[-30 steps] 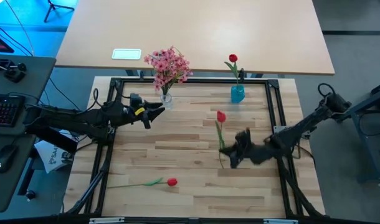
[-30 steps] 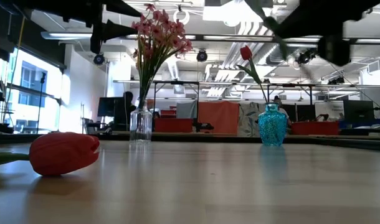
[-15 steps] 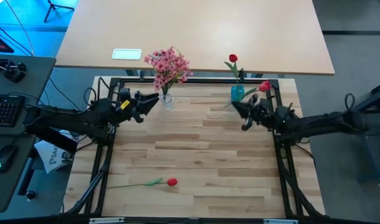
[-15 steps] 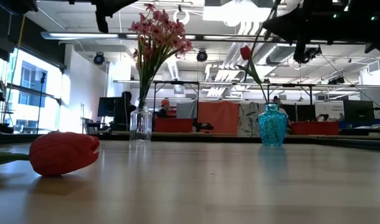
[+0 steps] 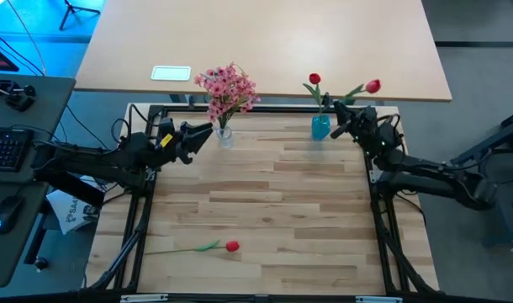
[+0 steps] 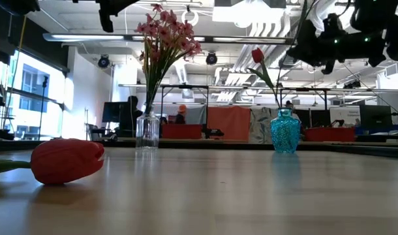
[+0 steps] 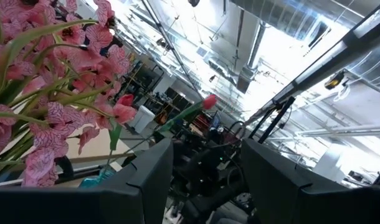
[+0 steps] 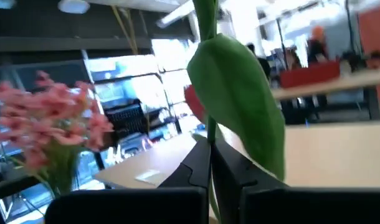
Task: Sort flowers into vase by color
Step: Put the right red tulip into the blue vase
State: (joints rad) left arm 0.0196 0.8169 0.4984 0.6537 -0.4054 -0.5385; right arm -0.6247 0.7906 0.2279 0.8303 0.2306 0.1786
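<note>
Wooden planks fill my overhead view, the tabletop [image 5: 256, 210] framed by dark rails. Nearest the front edge a red tulip [image 5: 231, 247] lies flat on the wood, its green stem trailing toward my left side; from table height its bloom sits large at the front.

Farther back, my left end effector [image 5: 208, 130] hangs just beside the clear glass vase [image 5: 224, 135], fingers partly open and holding nothing. The pink flowers [image 5: 227, 88] stand upright in that vase, and they crowd the left wrist camera.

Across from it, my right end effector [image 5: 338, 118] is clenched on the green stem of a second red tulip [image 5: 372, 86]. That bloom points out past the far rail, well above the wood, beside the blue vase [image 5: 320, 127]. In the right wrist camera the stem [image 8: 210, 134] runs straight between the closed fingers, with a broad leaf [image 8: 243, 115] in front. Another red tulip [image 5: 314, 80] already stands in the blue vase.

Beyond the rails sits a pale desk [image 5: 265, 50], and the level camera shows an open workshop with ceiling pipes and a person [image 6: 179, 115] far off.
</note>
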